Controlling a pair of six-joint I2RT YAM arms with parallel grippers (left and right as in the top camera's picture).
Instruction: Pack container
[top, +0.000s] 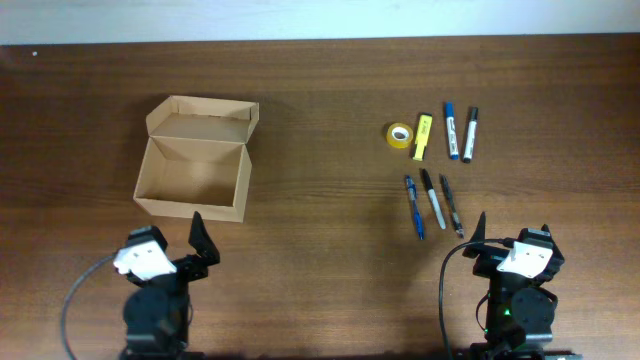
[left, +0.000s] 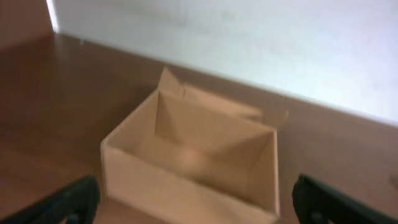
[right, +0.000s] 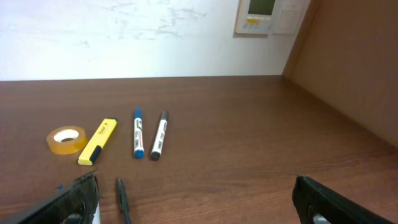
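The tan cardboard container (top: 195, 170) stands open on the left of the table, its flap lid folded back; it fills the left wrist view (left: 186, 162) and looks empty. My left gripper (top: 170, 245) is open and empty just in front of it. On the right lie a yellow tape roll (top: 399, 134), a yellow highlighter (top: 421, 137), a blue marker (top: 452, 130), a black marker (top: 469, 134) and three pens (top: 432, 205). My right gripper (top: 510, 240) is open and empty, near the pens' front right.
The right wrist view shows the tape roll (right: 66, 139), highlighter (right: 97, 140), blue marker (right: 137, 142), black marker (right: 158, 144) and one black pen (right: 122, 198). A white wall with a thermostat panel (right: 270, 15) stands behind the table.
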